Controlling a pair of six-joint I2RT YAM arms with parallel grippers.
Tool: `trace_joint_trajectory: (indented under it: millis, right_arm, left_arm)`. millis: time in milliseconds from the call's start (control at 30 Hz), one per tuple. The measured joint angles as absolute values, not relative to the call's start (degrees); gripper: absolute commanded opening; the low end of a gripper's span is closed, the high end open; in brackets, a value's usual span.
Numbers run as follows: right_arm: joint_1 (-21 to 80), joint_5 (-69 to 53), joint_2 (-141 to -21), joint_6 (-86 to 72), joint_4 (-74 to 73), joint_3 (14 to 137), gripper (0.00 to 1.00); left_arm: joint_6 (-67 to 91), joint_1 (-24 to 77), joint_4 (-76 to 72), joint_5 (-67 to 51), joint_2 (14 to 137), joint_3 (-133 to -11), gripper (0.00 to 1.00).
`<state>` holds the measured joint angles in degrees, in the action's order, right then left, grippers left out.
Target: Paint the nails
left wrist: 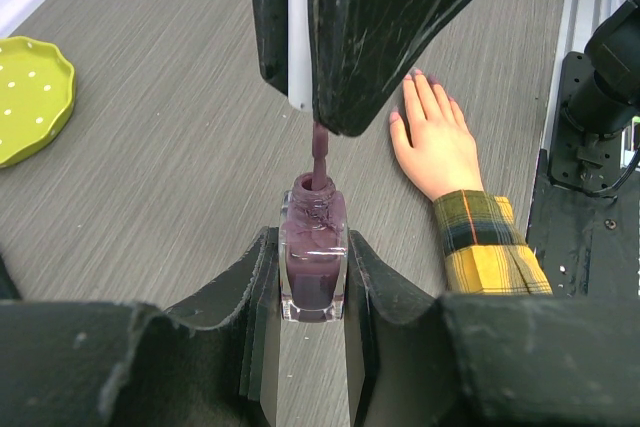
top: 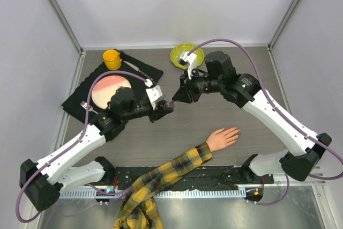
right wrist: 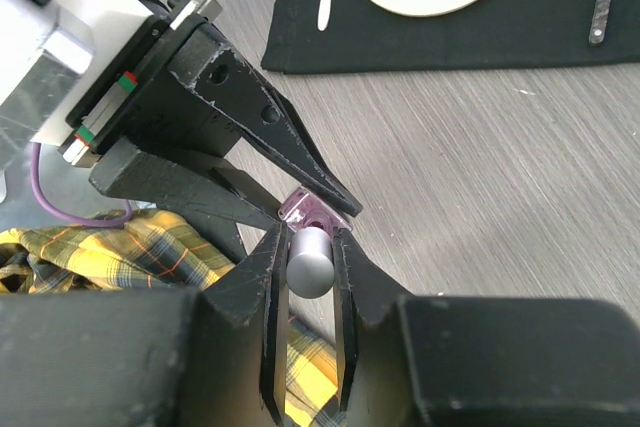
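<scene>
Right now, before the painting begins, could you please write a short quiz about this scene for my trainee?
1. What does the left tool grip? A) a fork B) the polish bottle C) a yellow bowl
2. True or false: the brush is touching the hand.
3. Fill the gap: the right tool is shut on the ____.
Key: 1 B. 2 False, the brush is at the bottle's neck and the hand lies apart on the table. 3 cap.
</scene>
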<state>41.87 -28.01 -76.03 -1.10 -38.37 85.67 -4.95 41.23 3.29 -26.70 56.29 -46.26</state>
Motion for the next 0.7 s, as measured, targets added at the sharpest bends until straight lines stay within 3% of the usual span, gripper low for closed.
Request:
trace_joint_trajectory:
  millis: [700]
  right_arm:
    - [43.00, -27.97, -77.67, -0.95, -38.68, 85.69, 0.01]
  left_arm:
    - [-4.95, 41.23, 3.27, -26.72, 55.77, -46.24, 0.00]
